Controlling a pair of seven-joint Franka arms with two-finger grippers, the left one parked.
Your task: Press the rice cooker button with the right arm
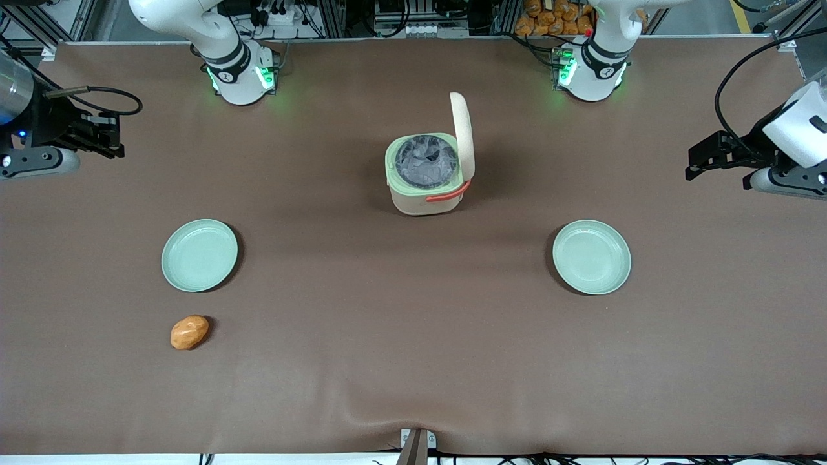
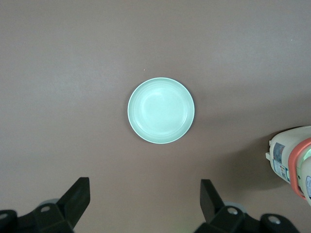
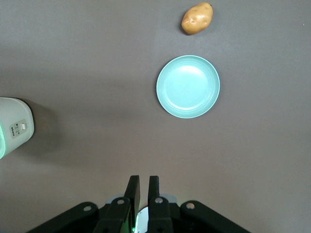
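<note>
The cream rice cooker (image 1: 426, 194) stands mid-table with its lid up, the grey pot (image 1: 425, 161) showing inside the pale green rim, and the coral handle folded toward the front camera. Its side with a small button panel (image 3: 19, 128) shows in the right wrist view, and it also shows in the left wrist view (image 2: 291, 160). My right gripper (image 1: 118, 142) hangs above the table toward the working arm's end, well apart from the cooker. In the right wrist view the gripper (image 3: 144, 178) has its fingers nearly together and holds nothing.
A pale green plate (image 1: 199, 255) (image 3: 188, 86) lies below the gripper's camera, with a potato (image 1: 189, 332) (image 3: 197, 18) nearer the front camera. A second green plate (image 1: 591, 256) (image 2: 161, 110) lies toward the parked arm's end.
</note>
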